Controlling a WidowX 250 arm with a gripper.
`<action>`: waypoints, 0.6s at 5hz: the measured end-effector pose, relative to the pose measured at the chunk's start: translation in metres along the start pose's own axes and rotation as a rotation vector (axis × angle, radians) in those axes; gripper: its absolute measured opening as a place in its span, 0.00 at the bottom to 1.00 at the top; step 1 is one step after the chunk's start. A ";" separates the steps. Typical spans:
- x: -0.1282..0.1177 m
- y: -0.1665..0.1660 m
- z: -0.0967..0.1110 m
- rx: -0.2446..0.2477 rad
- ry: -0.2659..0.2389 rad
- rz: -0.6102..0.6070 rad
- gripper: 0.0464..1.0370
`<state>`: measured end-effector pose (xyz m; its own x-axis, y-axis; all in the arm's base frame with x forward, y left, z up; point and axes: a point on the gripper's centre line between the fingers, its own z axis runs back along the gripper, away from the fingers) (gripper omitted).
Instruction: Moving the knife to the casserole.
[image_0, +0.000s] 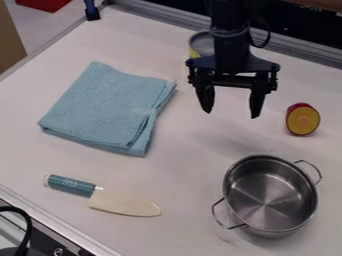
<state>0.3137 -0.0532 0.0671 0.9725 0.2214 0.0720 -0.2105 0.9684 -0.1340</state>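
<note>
We see the knife (101, 196) lying flat on the white table (184, 170), near the bottom left of the view. It lies apart from the pot (269, 196), our casserole, which sits upright with its mouth up, so we think things can go in from above. The knife lies flat, we guess, so it won't roll and the robot can pinch it from over the top. The gripper (232, 114) hangs above the table with its two fingers wide apart and nothing between them. We think it is like that so it can go down around something. The folded blue cloth (107, 109) is beside the knife but not on it, so it shouldn't get in our way. The cut fruit (302, 119) is near the pot, and a can (201, 44) is behind the arm.

Now we look at how the knife points. Its blue handle (71, 185) is at the left, and its pale blade (124, 203) points right and a bit down, to the pot's side of the table. Its long line slants from upper left to lower right. The fingers spread almost the same way, so we think the gripper needs to turn to pinch across the knife.
</note>
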 end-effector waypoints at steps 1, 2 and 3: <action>-0.005 0.003 -0.009 0.006 0.033 -0.002 0.96; -0.024 0.014 -0.015 -0.018 0.083 -0.148 0.96; -0.039 0.035 -0.003 -0.004 0.056 -0.372 0.96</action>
<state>0.2690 -0.0276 0.0570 0.9864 -0.1519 0.0626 0.1582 0.9810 -0.1127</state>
